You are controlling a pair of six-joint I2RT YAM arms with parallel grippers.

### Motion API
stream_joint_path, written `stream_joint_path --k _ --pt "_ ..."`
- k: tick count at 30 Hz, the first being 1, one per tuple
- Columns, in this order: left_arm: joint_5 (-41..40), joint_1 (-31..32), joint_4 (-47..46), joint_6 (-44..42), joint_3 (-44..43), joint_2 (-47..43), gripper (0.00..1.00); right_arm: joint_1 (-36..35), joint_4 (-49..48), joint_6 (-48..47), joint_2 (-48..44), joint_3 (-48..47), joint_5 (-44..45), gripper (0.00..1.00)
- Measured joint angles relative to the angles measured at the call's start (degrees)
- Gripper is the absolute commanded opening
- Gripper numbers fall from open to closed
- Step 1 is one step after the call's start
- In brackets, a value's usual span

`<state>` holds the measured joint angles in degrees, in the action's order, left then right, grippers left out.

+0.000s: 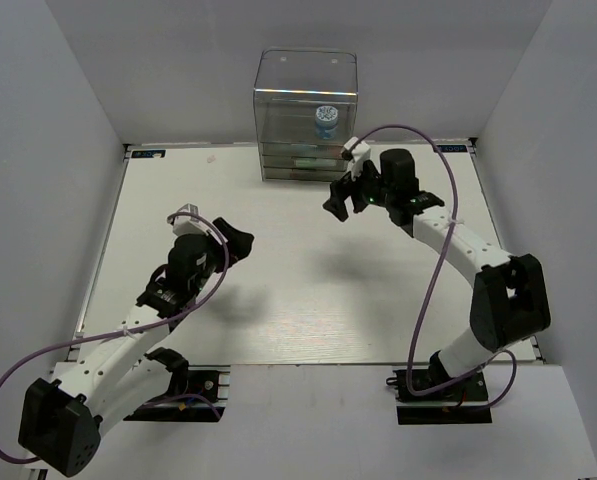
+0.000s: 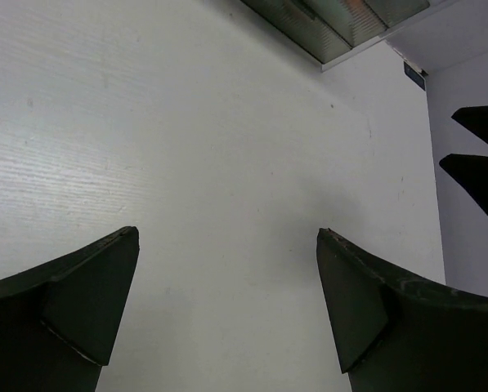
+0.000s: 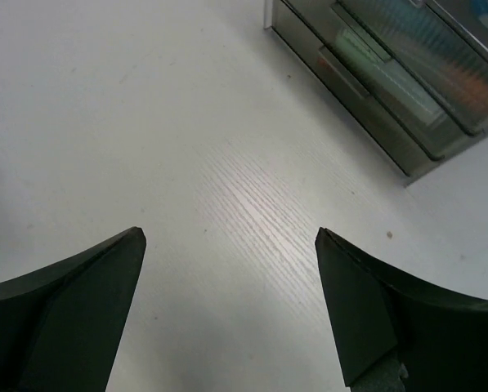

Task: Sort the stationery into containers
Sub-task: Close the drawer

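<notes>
Inside the clear boxy organiser (image 1: 290,82) sits a round blue tub (image 1: 326,120)

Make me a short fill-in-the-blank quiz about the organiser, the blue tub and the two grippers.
1. The blue tub sits in the organiser's ____ compartment.
2. The left gripper and right gripper, fingers apart, each hold ____.
3. The gripper nearer the organiser is the ____ one.
Missing words: upper; nothing; right.

The right end effector (image 3: 229,235) is hovering over the white table (image 3: 145,106), its fingers spread wide, gripping nothing. The organiser (image 3: 374,106) is sitting at upper right, showing blurred green, blue and orange contents.
</notes>
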<state>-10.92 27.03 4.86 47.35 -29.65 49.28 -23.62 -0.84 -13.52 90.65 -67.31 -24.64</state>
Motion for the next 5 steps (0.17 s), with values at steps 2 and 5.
stream_joint_path --k 2,5 --pt "0.5 0.0 -1.5 -2.2 0.0 0.0 0.99 0.0 0.9 3.4 -1.7 0.6 2.8 0.9" --pt "1.4 0.0 -3.5 -4.7 0.0 0.0 0.99 0.1 0.8 6.4 -5.4 4.8 6.3 0.9"
